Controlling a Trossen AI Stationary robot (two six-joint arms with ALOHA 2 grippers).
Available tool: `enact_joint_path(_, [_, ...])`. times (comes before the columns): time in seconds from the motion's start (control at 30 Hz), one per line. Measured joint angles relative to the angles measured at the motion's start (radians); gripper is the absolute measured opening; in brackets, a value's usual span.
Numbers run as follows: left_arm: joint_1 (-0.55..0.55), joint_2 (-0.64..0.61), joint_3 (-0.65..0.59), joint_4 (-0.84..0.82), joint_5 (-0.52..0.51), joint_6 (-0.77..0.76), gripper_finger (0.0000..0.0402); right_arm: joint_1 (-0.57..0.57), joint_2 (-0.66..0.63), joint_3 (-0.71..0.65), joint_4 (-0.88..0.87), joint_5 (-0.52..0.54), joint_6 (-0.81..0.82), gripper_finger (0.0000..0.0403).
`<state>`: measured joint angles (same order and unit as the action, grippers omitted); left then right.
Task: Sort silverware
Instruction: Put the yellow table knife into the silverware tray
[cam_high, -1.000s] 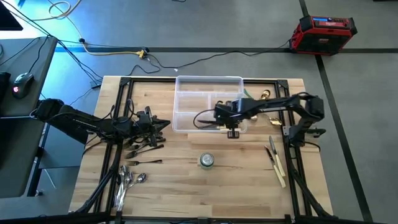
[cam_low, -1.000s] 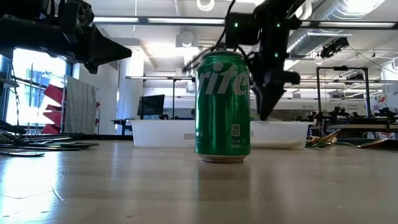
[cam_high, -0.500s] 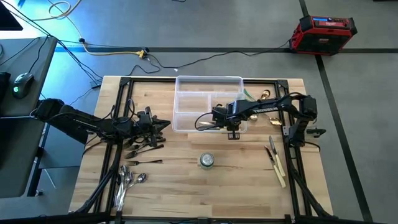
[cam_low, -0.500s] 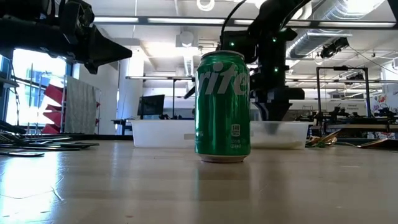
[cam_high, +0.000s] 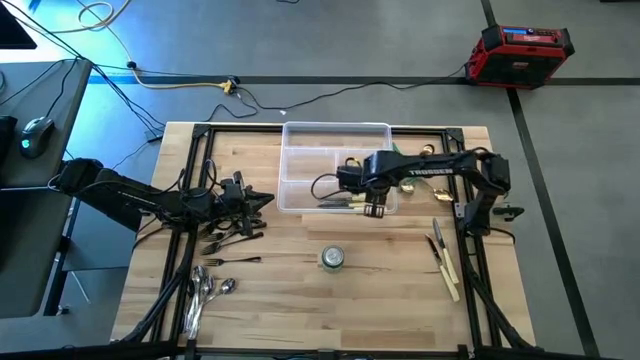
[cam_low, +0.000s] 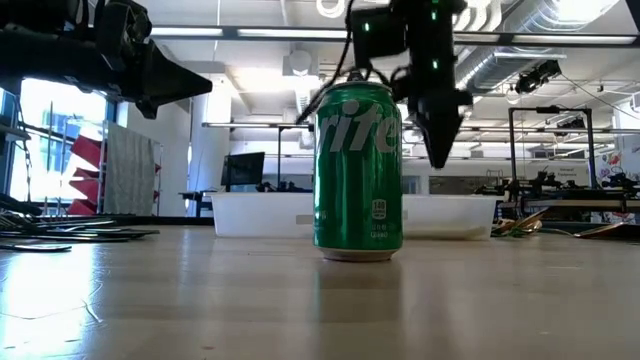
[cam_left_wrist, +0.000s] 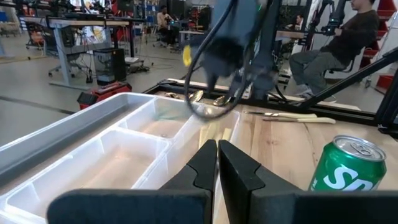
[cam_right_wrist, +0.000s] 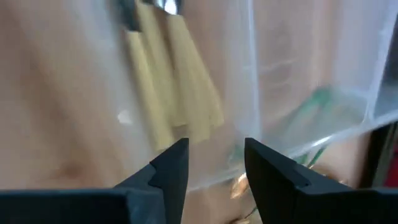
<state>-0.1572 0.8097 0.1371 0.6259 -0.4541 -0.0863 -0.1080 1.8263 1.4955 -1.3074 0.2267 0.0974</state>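
The right gripper (cam_high: 371, 208) hangs over the near right part of the clear plastic divided tray (cam_high: 300, 135), which sits at the far middle of the pale wooden table (cam_high: 290, 290). Its two dark fingers (cam_right_wrist: 171, 165) stand spread apart with nothing between them. Just under them, inside that near compartment, lie cream-handled knives (cam_right_wrist: 171, 81) side by side, seen in the high view as a pale strip (cam_high: 340, 203) along the tray's near wall.

The left gripper (cam_high: 268, 198) waits on the left side of the table, above a heap of dark metal forks (cam_high: 225, 235); its fingers (cam_left_wrist: 205, 165) are pressed together and hold nothing. Nearer than the forks, at the near left corner, lies a cluster of shiny silver spoons (cam_high: 205, 290).

On the right, two more cream-handled knives (cam_high: 445, 262) rest on the bare wood, well apart from the tray. Beside the tray's right wall, green-handled pieces with gold ends (cam_high: 420, 153) lie on the table, partly hidden by the right arm.

A small green soda can (cam_high: 332, 258) stands upright in the near middle of the table, between the forks and the loose knives.
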Motion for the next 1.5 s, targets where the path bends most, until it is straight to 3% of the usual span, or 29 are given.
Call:
enact_joint_path(0.2, [0.0, 0.0, 0.0, 0.0, 0.031, -0.017, 0.0, 0.126, -0.034, -0.004, 0.029, -0.287, 0.22, 0.014])
enact_joint_path(0.33, [-0.001, 0.0, 0.0, -0.002, 0.059, -0.026, 0.0, 0.273, -0.069, -0.133, 0.117, -0.317, 0.331, 0.014])
enact_joint_path(0.6, [0.0, 0.0, 0.0, 0.0, 0.056, -0.034, 0.0, 0.52, -0.174, -0.446, 0.191, -0.467, 0.762, 0.014])
enact_joint_path(1.03, [0.002, 0.0, 0.0, 0.025, 0.025, 0.019, 0.0, 0.68, -0.473, -0.843, 0.318, -0.497, 1.41, 0.014])
enact_joint_path(1.27, [0.002, 0.0, 0.0, 0.025, 0.025, 0.019, 0.0, 0.698, -0.486, -0.95, 0.51, -0.533, 1.465, 0.014])
enact_joint_path(1.5, [0.002, 0.0, 0.0, 0.025, 0.024, 0.019, 0.0, 0.697, -0.488, -0.973, 0.578, -0.529, 1.5, 0.0133])
